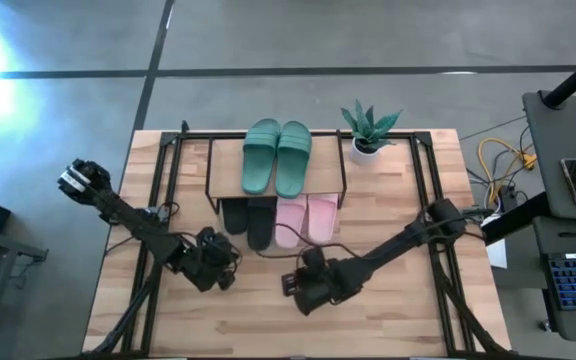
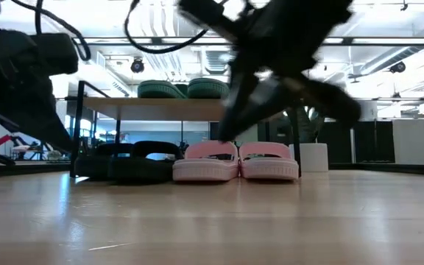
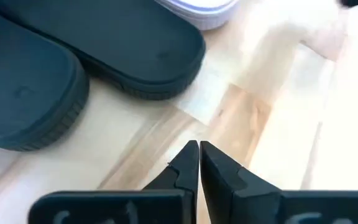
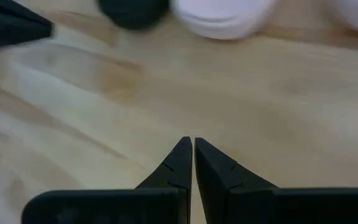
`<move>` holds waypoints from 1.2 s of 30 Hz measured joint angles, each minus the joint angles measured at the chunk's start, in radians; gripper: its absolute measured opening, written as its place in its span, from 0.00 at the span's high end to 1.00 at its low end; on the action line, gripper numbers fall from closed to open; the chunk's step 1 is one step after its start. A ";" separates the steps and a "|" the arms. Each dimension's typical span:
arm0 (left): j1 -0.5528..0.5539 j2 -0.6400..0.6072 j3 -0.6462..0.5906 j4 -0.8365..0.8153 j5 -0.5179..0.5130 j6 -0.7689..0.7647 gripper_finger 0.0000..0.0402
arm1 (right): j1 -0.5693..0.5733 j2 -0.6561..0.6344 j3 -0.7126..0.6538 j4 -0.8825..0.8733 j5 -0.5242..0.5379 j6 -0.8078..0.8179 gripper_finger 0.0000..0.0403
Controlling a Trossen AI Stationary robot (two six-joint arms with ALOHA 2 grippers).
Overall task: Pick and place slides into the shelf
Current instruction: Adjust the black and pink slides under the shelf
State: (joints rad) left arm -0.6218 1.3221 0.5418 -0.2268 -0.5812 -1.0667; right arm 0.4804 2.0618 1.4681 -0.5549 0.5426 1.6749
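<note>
Six slides [image 1: 277, 157] sit shelved; we judge them light, flexible, best gripped by straps. Both pincers, left [image 3: 198, 151] and right [image 4: 188, 147], are clenched, empty.

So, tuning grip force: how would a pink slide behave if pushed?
The pink slides lie flat on wide soles, so tipping or rolling seems unlikely. They look like light rubber, probably dragging on the wooden table rather than gliding.

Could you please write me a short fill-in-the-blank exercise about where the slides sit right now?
1. The green pair lies on the shelf's ____ board.
2. Under that board, the black pair stands beside the ____ pair.
3. The left tool and the right tool are both ____ and hold nothing.
4. The potted plant stands ____ the shelf.

Missing words: top; pink; shut; beside
</note>
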 joint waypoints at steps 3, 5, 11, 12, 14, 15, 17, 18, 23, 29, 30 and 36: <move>-0.030 -0.002 0.021 -0.003 0.000 -0.009 1.00 | -0.031 0.029 0.000 0.104 -0.005 -0.071 0.97; -0.052 -0.010 0.037 -0.003 0.000 -0.023 1.00 | -0.052 0.051 0.000 0.126 -0.011 -0.101 0.97; -0.126 -0.021 0.079 0.000 -0.001 -0.024 1.00 | -0.102 0.102 -0.001 0.123 -0.030 -0.151 0.97; -0.137 -0.023 0.081 -0.001 -0.003 -0.024 1.00 | -0.106 0.106 -0.001 0.118 -0.029 -0.158 0.97; -0.157 -0.024 0.087 0.000 -0.017 -0.025 1.00 | -0.114 0.110 -0.001 0.118 -0.017 -0.185 0.97; -0.163 -0.025 0.090 0.000 -0.029 -0.026 1.00 | -0.118 0.112 -0.001 0.115 -0.007 -0.201 0.97; -0.170 -0.024 0.095 -0.001 -0.054 -0.027 1.00 | -0.127 0.113 -0.001 0.091 0.016 -0.210 0.97; -0.170 -0.023 0.097 0.000 -0.058 -0.027 1.00 | -0.132 0.113 -0.001 0.070 0.030 -0.204 0.97; -0.170 -0.016 0.101 0.000 -0.064 -0.027 1.00 | -0.160 0.113 -0.001 -0.035 0.073 -0.150 0.97; -0.170 -0.016 0.100 0.001 -0.102 -0.028 1.00 | -0.189 0.113 -0.001 -0.042 0.131 -0.200 0.97; -0.170 -0.016 0.100 0.001 -0.105 -0.027 1.00 | -0.194 0.113 -0.001 -0.040 0.142 -0.206 0.97; -0.170 -0.008 0.090 0.003 -0.132 -0.026 1.00 | -0.210 0.092 0.013 -0.032 0.158 -0.260 0.97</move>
State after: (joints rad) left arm -0.7918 1.3136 0.6323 -0.2238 -0.7136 -1.0931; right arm 0.2704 2.1536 1.4807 -0.5870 0.7004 1.4149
